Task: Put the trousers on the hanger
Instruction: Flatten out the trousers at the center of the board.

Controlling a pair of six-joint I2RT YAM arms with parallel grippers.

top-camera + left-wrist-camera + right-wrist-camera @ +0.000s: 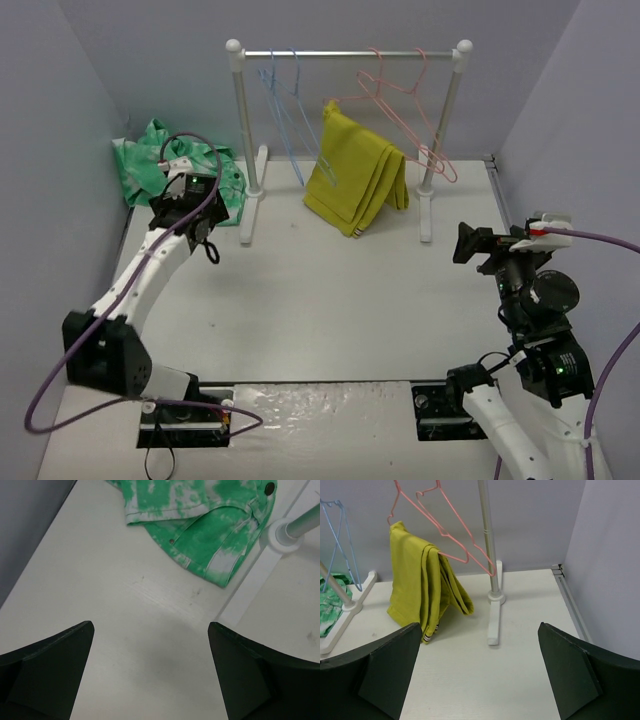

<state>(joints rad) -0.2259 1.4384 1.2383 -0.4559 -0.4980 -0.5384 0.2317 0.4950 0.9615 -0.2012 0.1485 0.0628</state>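
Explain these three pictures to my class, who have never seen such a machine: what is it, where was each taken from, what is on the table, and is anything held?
Two robot arms are bolted at the near edge of a table, each ending in a two-finger gripper. The wide picture looks down from above and behind them; the other two come from cameras on the wrists, so the dark shapes at the bottom are fingers. On it stands a rack with two blue hangers, pink hangers and a yellow garment draped over a pink one. Green-and-white trousers lie crumpled at the far left. The left gripper and right gripper are open and hold nothing.
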